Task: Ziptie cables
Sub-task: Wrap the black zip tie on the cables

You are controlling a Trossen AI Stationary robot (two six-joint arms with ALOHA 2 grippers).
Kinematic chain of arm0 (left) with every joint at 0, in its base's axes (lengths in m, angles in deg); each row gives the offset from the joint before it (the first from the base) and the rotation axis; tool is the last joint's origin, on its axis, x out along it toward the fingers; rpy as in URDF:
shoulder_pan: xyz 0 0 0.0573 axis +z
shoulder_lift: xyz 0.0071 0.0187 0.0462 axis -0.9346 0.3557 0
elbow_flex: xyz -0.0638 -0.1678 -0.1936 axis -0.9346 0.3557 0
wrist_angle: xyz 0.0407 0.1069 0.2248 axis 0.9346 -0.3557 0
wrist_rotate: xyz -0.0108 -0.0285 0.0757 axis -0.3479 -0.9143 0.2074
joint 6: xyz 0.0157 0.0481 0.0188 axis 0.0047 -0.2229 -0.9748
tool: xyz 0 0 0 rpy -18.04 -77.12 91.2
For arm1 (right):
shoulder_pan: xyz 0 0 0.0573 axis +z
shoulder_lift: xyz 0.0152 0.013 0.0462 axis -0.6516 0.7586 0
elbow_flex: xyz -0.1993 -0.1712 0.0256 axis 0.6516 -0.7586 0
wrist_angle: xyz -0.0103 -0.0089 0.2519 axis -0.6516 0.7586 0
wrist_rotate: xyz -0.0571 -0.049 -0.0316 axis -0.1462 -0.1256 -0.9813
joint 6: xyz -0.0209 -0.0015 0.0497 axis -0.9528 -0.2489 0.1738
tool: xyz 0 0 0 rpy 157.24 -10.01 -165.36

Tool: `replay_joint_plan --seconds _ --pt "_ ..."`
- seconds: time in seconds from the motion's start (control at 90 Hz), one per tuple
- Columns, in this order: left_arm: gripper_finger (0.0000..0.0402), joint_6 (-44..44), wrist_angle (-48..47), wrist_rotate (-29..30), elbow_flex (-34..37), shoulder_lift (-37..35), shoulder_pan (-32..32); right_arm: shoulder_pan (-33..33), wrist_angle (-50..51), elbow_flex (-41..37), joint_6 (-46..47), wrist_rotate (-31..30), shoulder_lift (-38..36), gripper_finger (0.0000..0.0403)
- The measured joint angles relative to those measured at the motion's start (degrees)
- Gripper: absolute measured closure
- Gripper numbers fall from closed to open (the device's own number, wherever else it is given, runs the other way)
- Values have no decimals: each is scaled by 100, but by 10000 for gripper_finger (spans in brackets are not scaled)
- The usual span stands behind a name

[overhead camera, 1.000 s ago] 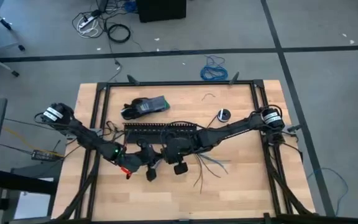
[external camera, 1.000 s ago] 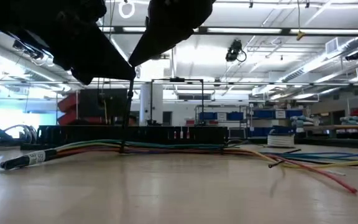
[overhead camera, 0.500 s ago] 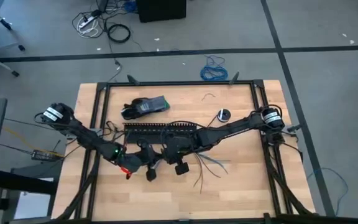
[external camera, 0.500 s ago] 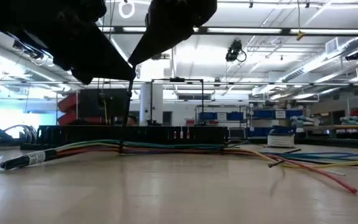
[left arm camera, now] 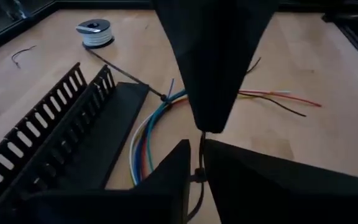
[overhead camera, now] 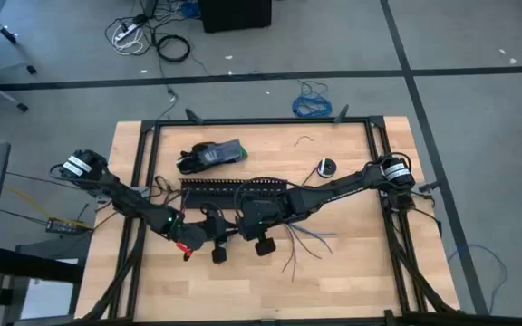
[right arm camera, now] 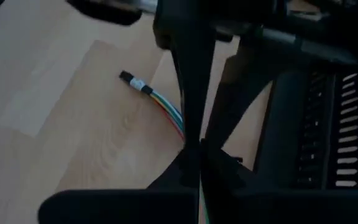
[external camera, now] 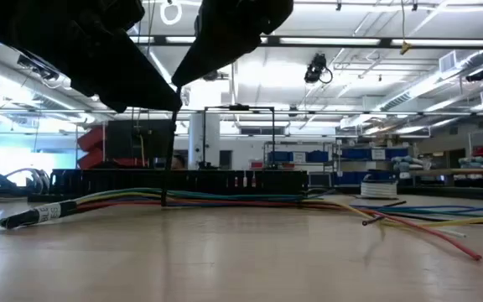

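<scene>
- Meeting at frame centre in the high view: left gripper (overhead camera: 217,237) and right gripper (overhead camera: 243,222), both pinching the upright ziptie (external camera: 167,168).
- Lying under them beside the slotted channel (overhead camera: 232,191): cables (external camera: 225,199).

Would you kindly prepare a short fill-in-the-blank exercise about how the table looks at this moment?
1. The cables lie directly in front of the long black slotted ____.
2. The left gripper and the right gripper meet over the ____ of the table.
3. Between them a thin black ziptie runs ____ down to the cables.
4. The small white spool lies ____ from the cables.

Missing words: channel; middle; vertically; apart
</scene>
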Motion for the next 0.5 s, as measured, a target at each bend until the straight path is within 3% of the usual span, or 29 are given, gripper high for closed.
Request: replay_joint_plan --seconds 0.5 --pt "360 22 -154 -126 0 0 12 -2 -63 0 0 -49 0 403"
